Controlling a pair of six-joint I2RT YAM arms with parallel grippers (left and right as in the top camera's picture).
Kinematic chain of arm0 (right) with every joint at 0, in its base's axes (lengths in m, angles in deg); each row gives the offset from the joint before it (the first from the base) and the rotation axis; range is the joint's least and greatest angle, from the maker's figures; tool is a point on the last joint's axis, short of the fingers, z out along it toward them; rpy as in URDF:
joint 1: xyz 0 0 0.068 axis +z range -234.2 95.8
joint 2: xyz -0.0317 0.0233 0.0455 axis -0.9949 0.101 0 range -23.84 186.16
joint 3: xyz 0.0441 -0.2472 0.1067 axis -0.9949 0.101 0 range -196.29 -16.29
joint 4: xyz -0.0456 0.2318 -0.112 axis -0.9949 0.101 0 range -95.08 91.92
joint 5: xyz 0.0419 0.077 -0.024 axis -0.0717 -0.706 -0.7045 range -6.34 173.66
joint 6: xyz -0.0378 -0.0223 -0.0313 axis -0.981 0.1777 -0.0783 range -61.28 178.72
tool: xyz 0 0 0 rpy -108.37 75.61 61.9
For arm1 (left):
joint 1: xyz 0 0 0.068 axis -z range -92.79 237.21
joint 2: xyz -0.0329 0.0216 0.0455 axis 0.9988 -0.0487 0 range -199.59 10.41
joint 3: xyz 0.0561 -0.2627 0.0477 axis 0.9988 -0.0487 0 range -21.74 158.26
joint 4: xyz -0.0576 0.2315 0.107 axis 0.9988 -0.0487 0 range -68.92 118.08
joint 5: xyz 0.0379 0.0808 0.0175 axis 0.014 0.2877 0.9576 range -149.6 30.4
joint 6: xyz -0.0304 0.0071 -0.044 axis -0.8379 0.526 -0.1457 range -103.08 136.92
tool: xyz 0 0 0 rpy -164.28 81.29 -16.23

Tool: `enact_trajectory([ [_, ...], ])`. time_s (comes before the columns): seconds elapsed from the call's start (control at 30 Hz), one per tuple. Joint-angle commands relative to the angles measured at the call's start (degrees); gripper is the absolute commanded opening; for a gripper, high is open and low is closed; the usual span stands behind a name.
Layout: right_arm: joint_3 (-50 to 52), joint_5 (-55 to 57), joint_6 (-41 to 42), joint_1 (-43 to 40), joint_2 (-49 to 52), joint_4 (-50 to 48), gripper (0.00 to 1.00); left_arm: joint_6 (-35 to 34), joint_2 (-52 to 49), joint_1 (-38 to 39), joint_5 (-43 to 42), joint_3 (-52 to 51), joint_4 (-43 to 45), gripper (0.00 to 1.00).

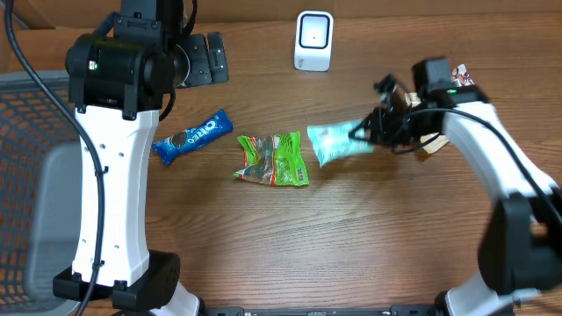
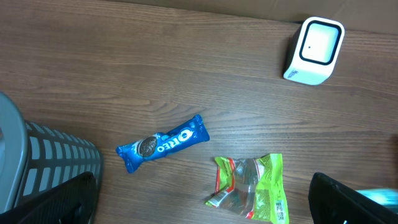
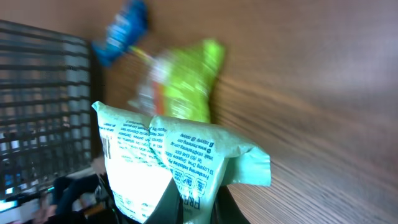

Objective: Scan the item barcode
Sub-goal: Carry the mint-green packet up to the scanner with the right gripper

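Two grippers: right gripper (image 1: 362,134) is clamped on the mint packet (image 1: 332,144), which sits just right of the green snack bag (image 1: 274,160), below the white scanner (image 1: 313,39). Left gripper (image 1: 204,60) has its jaws wide apart, holding nothing.

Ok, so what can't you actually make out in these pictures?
- Mint-green packet barcode: right wrist view, print blurred and washed out.
- Right gripper: same view, fingers cut off by the bottom edge.
- Wrapper behind the right arm: overhead, mostly covered by it.
- Green snack bag label: right wrist view, blurred.
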Motion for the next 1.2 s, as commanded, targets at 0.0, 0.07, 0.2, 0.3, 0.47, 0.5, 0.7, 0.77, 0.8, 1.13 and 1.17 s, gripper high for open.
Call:
enact_trajectory([
  [0.0, -4.0, -2.49, -0.74, 0.39, -9.84, -0.07, 0.04, 1.07, -0.07, 0.02, 0.74, -0.11, 0.13, 1.0],
  [0.07, -4.72, -1.27, -0.13, 0.39, -13.42, -0.07, 0.04, 1.07, -0.07, 0.02, 0.76, -0.11, 0.15, 1.0],
  [0.2, -4.87, 2.49, 1.55, 0.39, -18.43, -0.11, 0.04, 1.07, -0.07, 0.02, 0.76, -0.11, 0.13, 1.0],
  [0.3, -4.87, 3.72, 1.64, 0.39, -20.63, -0.04, 0.04, 1.07, -0.07, 0.02, 0.76, -0.11, 0.15, 1.0],
  [0.47, -4.87, 3.82, 2.89, 0.42, -21.44, -0.52, 0.04, 1.07, -0.07, 0.02, 0.76, -0.11, 0.15, 1.0],
  [0.5, -4.87, 4.33, 2.89, 0.46, -21.33, -0.72, 0.04, 1.07, -0.07, 0.02, 0.76, -0.11, 0.15, 1.0],
  [0.7, -4.46, 21.11, 8.35, 3.02, -20.61, -6.14, 0.04, 1.09, -0.07, 0.02, 0.76, -0.13, 0.13, 1.0],
  [0.77, -4.15, 29.88, 10.34, 5.44, -19.56, -9.57, 0.04, 1.07, -0.07, 0.02, 0.76, -0.11, 0.13, 1.0],
  [0.8, -4.15, 34.12, 10.45, 6.8, -18.73, -11.43, 0.04, 1.07, -0.07, 0.02, 0.76, -0.13, 0.13, 1.0],
  [1.13, -4.15, 71.91, -16.11, 20.39, -1.14, -45.99, 0.04, 1.07, -0.07, 0.02, 0.74, -0.11, 0.13, 1.0],
  [1.17, -4.15, 73.42, -20.11, 20.59, 0.35, -49.0, 0.04, 1.07, -0.07, 0.02, 0.76, -0.11, 0.13, 1.0],
])
